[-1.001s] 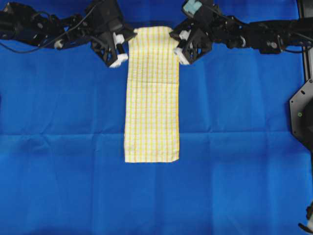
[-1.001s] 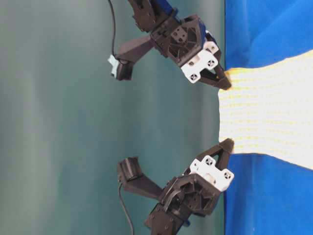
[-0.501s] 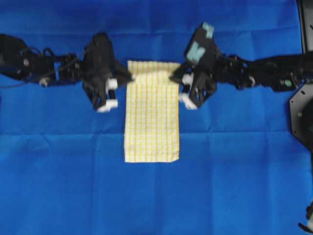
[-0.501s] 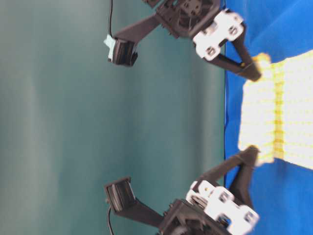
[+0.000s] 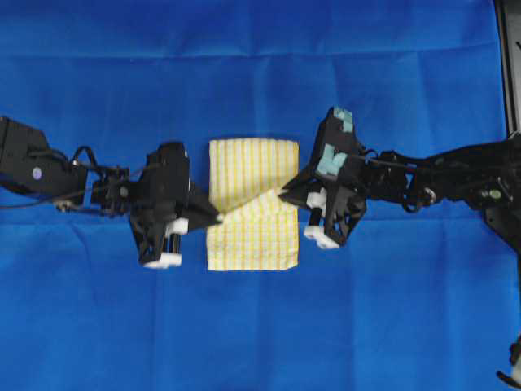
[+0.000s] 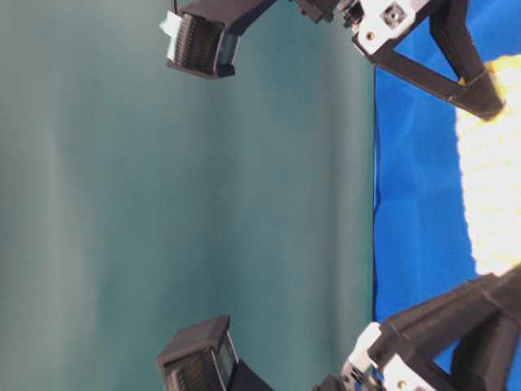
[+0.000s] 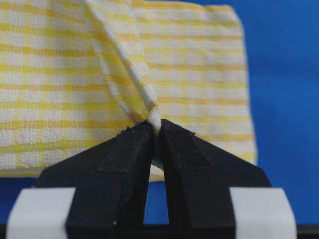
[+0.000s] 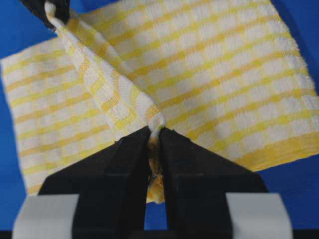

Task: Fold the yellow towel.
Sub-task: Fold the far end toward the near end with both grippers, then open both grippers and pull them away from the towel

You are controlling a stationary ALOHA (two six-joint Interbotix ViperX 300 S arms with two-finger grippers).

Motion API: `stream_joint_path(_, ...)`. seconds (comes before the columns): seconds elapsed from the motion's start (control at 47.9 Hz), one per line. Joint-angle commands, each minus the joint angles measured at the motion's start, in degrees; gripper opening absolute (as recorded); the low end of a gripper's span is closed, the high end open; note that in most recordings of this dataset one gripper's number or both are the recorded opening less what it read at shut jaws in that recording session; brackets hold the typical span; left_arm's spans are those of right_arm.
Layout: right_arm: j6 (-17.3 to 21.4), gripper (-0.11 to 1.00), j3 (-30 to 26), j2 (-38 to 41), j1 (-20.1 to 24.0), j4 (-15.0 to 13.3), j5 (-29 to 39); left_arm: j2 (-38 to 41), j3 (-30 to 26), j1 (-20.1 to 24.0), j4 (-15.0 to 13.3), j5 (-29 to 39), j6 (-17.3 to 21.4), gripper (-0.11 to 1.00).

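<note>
Two corners of the yellow towel (image 5: 252, 204) are pinched right now, one in each claw. Nearest the lens, the left wrist view shows the left gripper (image 7: 155, 130) with its black fingers (image 7: 128, 149) pressed together on a bunched point of checked cloth; the right wrist view shows the right gripper (image 8: 153, 133) clamped on its own corner in the same way, a ridge of lifted fabric running from there toward the other claw.

Farther off, from overhead, the towel lies near the middle of the blue cloth (image 5: 260, 326), with the left gripper at the towel's left edge and the right gripper at its right edge, roughly halfway along its length. The strip they hold hangs over the flat lower layer, and the end of the towel nearer the bottom of that view lies uncovered.

Judging by this, the step in hand is the lengthwise fold, partway across. The next move calls for both arms to travel evenly toward the uncovered end, keeping the held edge taut and level, then lowering it so the hems meet before the claws let go.
</note>
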Motion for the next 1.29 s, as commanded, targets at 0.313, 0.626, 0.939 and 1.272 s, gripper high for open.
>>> stream_joint_path(0.313, 0.0, 0.07, -1.93, 0.53, 4.48, 2.11, -0.97, -0.53, -1.05, -2.55, -0.09, 1.67, -0.35, 0.05)
stream_joint_path(0.626, 0.0, 0.07, -3.6, 2.99, 6.33, 2.11, -0.97, 1.93, -2.9, -2.9, -0.09, 1.58, -0.44, 0.05)
stream_joint_path(0.939, -0.09, 0.39, -4.04, 2.81, 7.29, 2.11, -1.14, 1.76, -3.16, -3.69, -0.09, 1.67, -0.35, 0.29)
stream_joint_path(1.272, -3.16, 0.73, 1.41, -8.79, 7.29, 0.97, -1.14, -11.95, -0.79, -3.78, 0.0, 12.74, 0.26, 0.59)
